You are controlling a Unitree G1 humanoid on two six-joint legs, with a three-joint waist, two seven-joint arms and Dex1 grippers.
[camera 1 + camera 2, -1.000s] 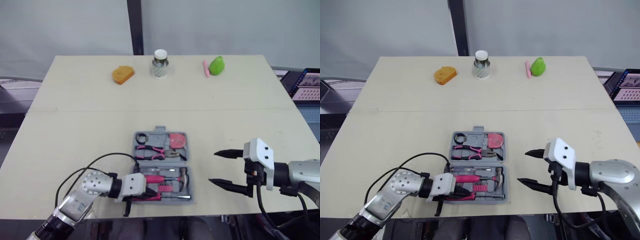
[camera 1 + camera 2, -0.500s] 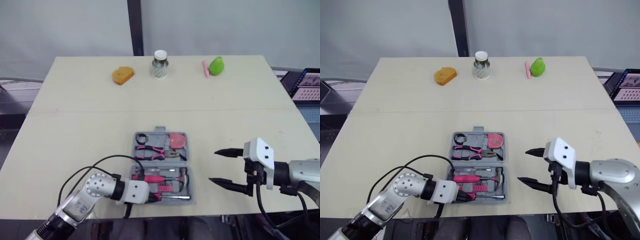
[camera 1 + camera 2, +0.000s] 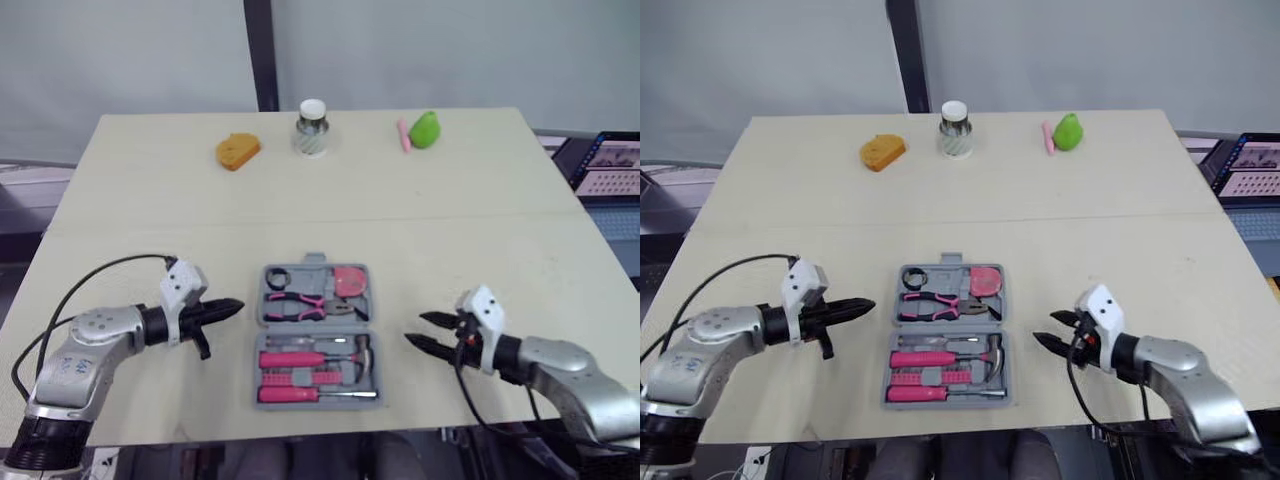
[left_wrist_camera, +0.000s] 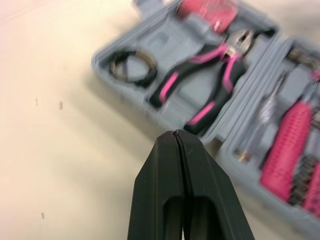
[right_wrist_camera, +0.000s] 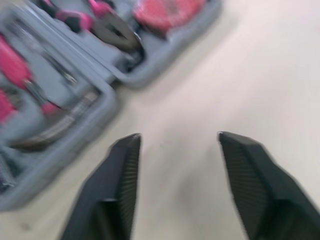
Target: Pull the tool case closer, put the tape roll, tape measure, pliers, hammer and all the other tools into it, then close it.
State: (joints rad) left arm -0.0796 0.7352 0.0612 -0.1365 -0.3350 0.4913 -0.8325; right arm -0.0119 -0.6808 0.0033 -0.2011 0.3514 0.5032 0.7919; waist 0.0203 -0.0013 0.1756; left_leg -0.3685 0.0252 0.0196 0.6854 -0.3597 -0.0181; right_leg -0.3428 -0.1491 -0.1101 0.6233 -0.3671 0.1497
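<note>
The grey tool case (image 3: 317, 262) lies open near the table's front edge. Its far half holds a black tape roll (image 3: 281, 278), pink-handled pliers (image 3: 303, 302) and a pink tape measure (image 3: 350, 280). Its near half holds a hammer (image 3: 325, 357) and a pink screwdriver (image 3: 300, 393). My left gripper (image 3: 236, 305) is shut and empty just left of the case, pointing at it; the left wrist view shows its shut tip (image 4: 175, 134) short of the pliers (image 4: 200, 87). My right gripper (image 3: 415, 329) is open and empty just right of the case, with bare table between its fingers (image 5: 125, 160).
Along the table's far edge stand an orange object (image 3: 238, 151), a jar with a white lid (image 3: 312, 128), a pink item (image 3: 404, 136) and a green pear-shaped object (image 3: 426, 129). A laptop screen (image 3: 610, 165) sits off the right edge.
My left gripper has pulled out of the case's near half to its left side. My right gripper has narrowed its opening and moved lower, closer to the case. The camera has shifted slightly.
</note>
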